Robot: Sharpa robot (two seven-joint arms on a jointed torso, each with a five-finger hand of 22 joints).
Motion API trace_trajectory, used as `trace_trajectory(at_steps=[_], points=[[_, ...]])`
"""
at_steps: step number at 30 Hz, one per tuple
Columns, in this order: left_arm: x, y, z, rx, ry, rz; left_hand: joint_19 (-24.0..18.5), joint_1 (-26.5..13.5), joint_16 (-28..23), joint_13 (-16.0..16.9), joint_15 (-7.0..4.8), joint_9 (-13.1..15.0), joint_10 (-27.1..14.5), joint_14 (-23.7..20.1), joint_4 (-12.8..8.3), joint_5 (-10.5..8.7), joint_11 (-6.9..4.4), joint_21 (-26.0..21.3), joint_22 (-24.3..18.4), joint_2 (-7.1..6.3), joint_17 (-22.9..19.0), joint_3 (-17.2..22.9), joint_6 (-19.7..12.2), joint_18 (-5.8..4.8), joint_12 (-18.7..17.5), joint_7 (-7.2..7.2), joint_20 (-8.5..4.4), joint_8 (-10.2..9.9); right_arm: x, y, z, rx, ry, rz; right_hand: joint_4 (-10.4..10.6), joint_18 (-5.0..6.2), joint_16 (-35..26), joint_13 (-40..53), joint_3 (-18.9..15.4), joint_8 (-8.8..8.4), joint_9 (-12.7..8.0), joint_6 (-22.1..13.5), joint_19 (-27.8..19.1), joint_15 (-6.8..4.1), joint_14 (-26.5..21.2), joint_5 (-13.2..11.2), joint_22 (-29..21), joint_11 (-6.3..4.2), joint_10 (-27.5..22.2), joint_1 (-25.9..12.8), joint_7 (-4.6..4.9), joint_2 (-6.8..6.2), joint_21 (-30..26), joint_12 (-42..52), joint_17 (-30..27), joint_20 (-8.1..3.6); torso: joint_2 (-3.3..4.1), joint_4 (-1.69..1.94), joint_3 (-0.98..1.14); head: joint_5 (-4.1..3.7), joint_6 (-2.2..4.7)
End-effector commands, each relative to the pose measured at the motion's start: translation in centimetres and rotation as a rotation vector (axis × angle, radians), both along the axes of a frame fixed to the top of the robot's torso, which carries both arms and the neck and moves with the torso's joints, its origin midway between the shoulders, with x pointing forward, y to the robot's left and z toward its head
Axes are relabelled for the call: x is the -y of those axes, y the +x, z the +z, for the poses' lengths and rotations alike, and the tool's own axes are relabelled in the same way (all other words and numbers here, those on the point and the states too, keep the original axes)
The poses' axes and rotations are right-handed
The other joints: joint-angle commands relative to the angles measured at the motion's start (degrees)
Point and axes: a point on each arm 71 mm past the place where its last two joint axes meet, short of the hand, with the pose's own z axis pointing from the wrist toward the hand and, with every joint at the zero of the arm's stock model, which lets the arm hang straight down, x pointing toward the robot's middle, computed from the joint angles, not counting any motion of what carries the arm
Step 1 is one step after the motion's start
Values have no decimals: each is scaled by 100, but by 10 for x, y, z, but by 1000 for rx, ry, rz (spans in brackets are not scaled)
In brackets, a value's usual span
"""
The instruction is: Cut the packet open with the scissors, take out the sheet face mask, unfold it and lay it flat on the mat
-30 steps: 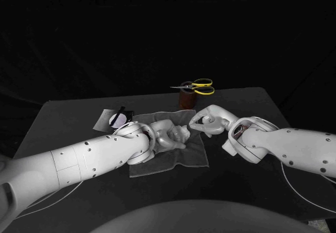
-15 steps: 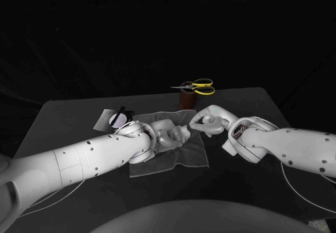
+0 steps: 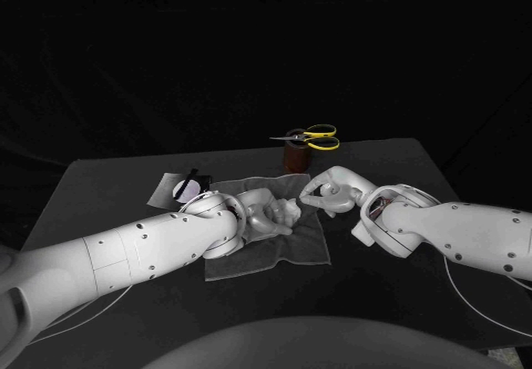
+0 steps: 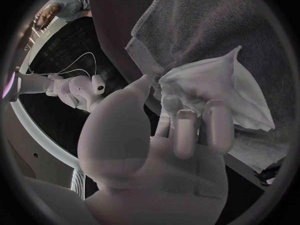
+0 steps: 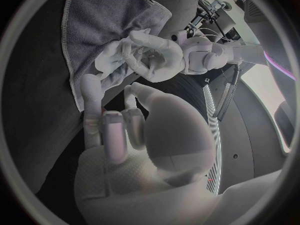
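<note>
- While the left hand [image 3: 264,215] pinches the crumpled sheet mask [image 4: 212,97] between thumb and fingers, the bunch sits directly over the mat [image 3: 266,257], seemingly so it can be spread there.
- The right hand [image 3: 328,197] hovers just beside the left, its fingers loosely bent and holding nothing, probably placed to catch a free edge.
- The packet [image 3: 177,188] lies on the bench [image 3: 111,177] outside the left hand, and the scissors [image 3: 314,137] sit beyond the right hand, clear of the work.
</note>
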Motion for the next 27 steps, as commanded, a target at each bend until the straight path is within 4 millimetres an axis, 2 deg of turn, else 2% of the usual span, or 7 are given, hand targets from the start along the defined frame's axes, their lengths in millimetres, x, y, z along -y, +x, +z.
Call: trace_trajectory(at_steps=[1, 4, 5, 7, 11, 13, 27], points=[[1, 0, 0, 3, 19, -8, 13, -106, 36, 45, 22, 73, 47, 458, 178, -16, 13, 21, 86, 20, 1182, -285, -73, -86, 43, -4, 9, 79, -1, 0, 0, -3, -6, 7, 30, 50, 28, 1035, -2, 10, 9, -22, -19, 29, 465, 11, 4, 32, 344, -45, 11, -27, -24, -2, 1129, 7, 2, 2, -2, 5, 0], [2, 0, 0, 2, 25, -9, 12, 129, 36, 100, 16, 188, 39, 461, 427, -11, 10, 19, 86, 159, 1191, -761, -159, -85, 49, -7, 4, 193, -1, 0, -1, -4, -6, 8, 30, 50, 28, 1035, -2, 10, 9, -22, -19, 29, 465, 11, 4, 32, 344, -45, 11, -27, -24, -2, 1129, 7, 0, -1, -3, 9, 0], [2, 0, 0, 2, 26, -9, 12, 129, 36, 100, 16, 188, 39, 461, 427, -11, 10, 19, 86, 159, 1191, -761, -159, -85, 49, -7, 4, 193, -1, 0, -1, -5, -6, 9, 32, 51, 26, 1033, -6, 12, 11, -22, -23, 29, 463, 5, 1, 32, 343, -49, 10, -34, -34, -5, 1124, 7, -1, -2, -2, 8, 0], [3, -1, 0, 2, 28, -10, 14, 264, 37, 134, 19, 240, 37, 464, 449, -12, 9, 19, 88, 300, 1200, -1051, -205, -85, 44, -1, 6, 253, -1, 0, -1, -5, -6, 9, 32, 51, 26, 1033, -6, 12, 11, -22, -23, 29, 463, 5, 1, 32, 343, -49, 10, -34, -34, -5, 1124, 7, 1, -3, -2, 8, 0], [5, -1, 0, 1, 31, -12, 25, 539, 43, 181, 13, 255, 59, 475, 424, -9, 2, 29, 106, 497, 1226, -1091, -223, -89, 43, -5, 4, 283, -2, 1, -1, -7, -6, 12, 32, 50, 26, 1034, -5, 13, 11, -22, -20, 28, 463, 5, 4, 31, 344, -49, 8, -34, -27, -3, 1125, 7, 0, -4, 0, 7, 0], [6, -1, 0, 0, 33, -14, 36, 908, 48, 202, -7, 243, 63, 483, 344, -9, -19, 40, 124, 648, 1246, -950, -221, -92, 28, -25, -5, 286, -3, 1, -1, -8, -6, 13, 32, 50, 26, 1034, -5, 13, 11, -22, -20, 28, 463, 5, 4, 31, 344, -49, 8, -34, -27, -3, 1125, 7, -1, -2, 2, 11, 0], [11, -2, -1, -1, 54, -32, 59, 1288, 66, 290, -11, 174, 103, 508, 306, -7, -26, 66, 166, 642, 1310, -783, -181, -103, 24, -28, -19, 259, -4, 1, -2, -12, -7, 14, 32, 50, 26, 1034, -5, 13, 11, -22, -20, 28, 463, 5, 4, 31, 344, -49, 8, -34, -27, -3, 1125, 7, 1, -7, 1, 6, 0]])
